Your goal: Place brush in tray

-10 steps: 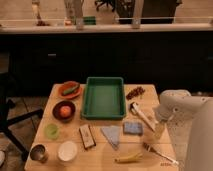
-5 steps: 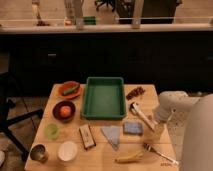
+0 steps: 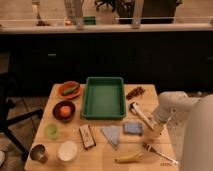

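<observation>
Pincer (image 3: 156, 128) sits low at the right edge of the counter (image 3: 100, 164), under the white arm (image 3: 172, 106), right at the light handle end of the brush (image 3: 140, 114). Can't tell how far open it is, or whether it has hold of anything; the wrist covers that spot. It's touching the handle end or just beside it, can't say which.

Brush lies flat on counter, on a slant. Head is up and left of pincer, toward the tray (image 3: 103, 98); handle runs down-right to pincer. It's just outside tray's right rim, not in it. Tray is left of pincer and a bit further back, w/ nothing in it.

Other stuff:
- Sponge (image 3: 133, 128) just left of pincer, cloth (image 3: 112, 134) further left, dark block (image 3: 87, 136) past that.
- Fork (image 3: 159, 152) and banana (image 3: 127, 158) nearer the camera than pincer.
- Snack bits (image 3: 135, 92) beyond pincer, by tray's far right corner.
- Well apart from pincer, past tray: plate (image 3: 69, 90), bowl (image 3: 64, 110), green cup (image 3: 51, 131).

Progress: early, I'd say. Reach to brush looks done. Grasp is the step in hand, can't tell if it's done. Left to do: firm grip if it hasn't one already, lift, short carry left over the rim, lower, let go. Brush not in tray, so no part of the placing is done yet.
</observation>
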You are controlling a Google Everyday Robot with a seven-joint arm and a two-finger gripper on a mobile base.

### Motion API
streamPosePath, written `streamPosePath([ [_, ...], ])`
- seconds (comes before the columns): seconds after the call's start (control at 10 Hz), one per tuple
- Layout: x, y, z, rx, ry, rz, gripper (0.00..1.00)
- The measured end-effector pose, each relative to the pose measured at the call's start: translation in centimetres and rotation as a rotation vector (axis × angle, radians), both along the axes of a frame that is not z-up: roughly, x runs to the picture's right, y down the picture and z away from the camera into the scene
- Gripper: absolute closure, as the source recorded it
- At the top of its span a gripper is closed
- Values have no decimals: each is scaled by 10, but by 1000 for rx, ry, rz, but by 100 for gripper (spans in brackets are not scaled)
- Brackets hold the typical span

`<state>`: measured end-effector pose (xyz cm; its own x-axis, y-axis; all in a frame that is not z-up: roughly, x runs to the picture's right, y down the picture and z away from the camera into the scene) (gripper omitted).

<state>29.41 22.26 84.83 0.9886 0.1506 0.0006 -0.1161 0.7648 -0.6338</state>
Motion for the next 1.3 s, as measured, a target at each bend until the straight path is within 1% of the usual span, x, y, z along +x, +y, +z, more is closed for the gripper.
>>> streamPosePath([
  [0.2,-4,-2,1,1,-4,-6,52],
  [0.3,-7,-3,3,-1,-8,-10,59],
  [0.4,-10,-4,4,-2,-10,-14,61],
  [0.7,-19,-6,8,-12,-19,-27,61],
  [0.9,-25,-6,12,-22,-25,-31,61],
  [1.0,-28,-5,14,-29,-29,-35,62],
  [1.2,-29,-4,15,-32,-32,-37,78],
  [1.3,-29,-4,16,-34,-34,-37,83],
])
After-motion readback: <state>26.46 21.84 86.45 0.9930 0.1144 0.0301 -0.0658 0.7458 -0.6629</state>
